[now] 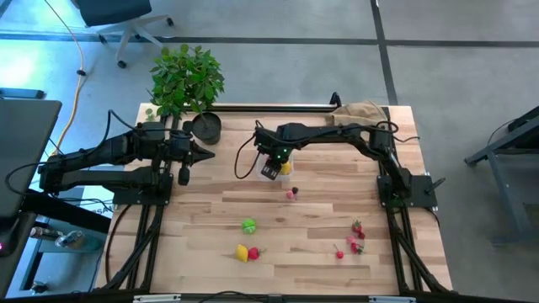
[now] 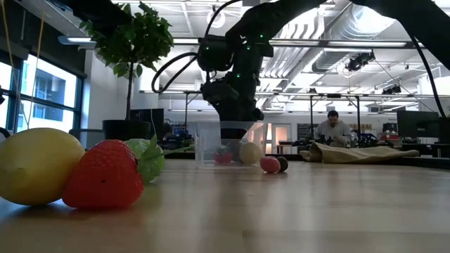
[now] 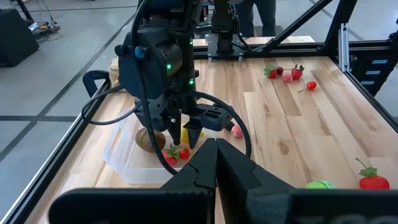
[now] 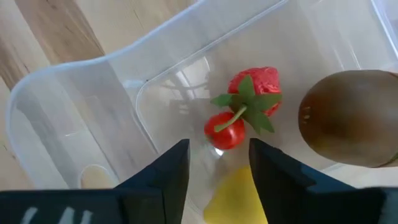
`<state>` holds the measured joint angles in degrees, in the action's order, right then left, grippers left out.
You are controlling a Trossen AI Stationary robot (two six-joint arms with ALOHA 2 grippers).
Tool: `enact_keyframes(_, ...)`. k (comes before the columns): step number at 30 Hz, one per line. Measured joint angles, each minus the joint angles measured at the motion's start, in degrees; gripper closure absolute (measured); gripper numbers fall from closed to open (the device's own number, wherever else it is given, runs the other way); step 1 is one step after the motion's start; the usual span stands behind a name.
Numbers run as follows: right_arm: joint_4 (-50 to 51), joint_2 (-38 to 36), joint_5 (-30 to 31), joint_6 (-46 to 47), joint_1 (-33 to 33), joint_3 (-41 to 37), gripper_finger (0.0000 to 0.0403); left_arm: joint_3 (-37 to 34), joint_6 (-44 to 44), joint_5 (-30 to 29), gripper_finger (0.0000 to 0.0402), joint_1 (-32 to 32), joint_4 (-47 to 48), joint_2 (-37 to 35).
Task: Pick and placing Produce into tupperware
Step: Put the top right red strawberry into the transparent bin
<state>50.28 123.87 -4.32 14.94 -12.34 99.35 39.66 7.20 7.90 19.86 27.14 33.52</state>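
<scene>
Black and two-fingered, the right tool [image 4: 214, 165] hangs directly over the tub [image 4: 93, 106], its fingers parted with a clear gap between them and nothing held. Straight below that gap, inside the tub, lie a small red cherry [image 4: 225, 130] on a green stem and a red strawberry [image 4: 256, 87] with a green leaf cap, the two touching. Beside them in the tub rests a brown kiwi [image 4: 348, 118], and a yellow lemon [image 4: 239, 196] shows partly under the fingers.

The tub itself is clear plastic with rounded corners and stands on the wooden tabletop [image 1: 320, 215] near its middle, a little toward the far edge.

Just beside the tub, on the side toward the near edge, lie a pink round fruit [image 1: 291, 194] and a dark one [image 2: 282, 164], touching each other. Farther from the tub toward the near edge sits a green round fruit [image 1: 248, 225], and beyond it a yellow lemon [image 1: 242, 252] touching a red strawberry [image 1: 253, 252]. Well apart from the tub, toward the right arm's base, a loose cluster of red berries [image 1: 355, 236] is scattered on the wood.

The left tool [image 1: 205, 153] waits well to the left of the tub with its fingers pressed together and empty, close to a black pot [image 1: 206, 128] holding a leafy green plant [image 1: 185, 77]. A tan cloth bag [image 1: 360, 111] lies at the far edge, to the right of the tub. In the room beyond the tabletop a person [image 2: 333, 129] sits far off.
</scene>
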Motion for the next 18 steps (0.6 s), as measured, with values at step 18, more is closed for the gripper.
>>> enact_keyframes(18,14.0,-14.2,7.6,1.4,0.5,1.1,0.0242,0.0,0.0,0.0,0.0401,0.0,0.0,0.0)
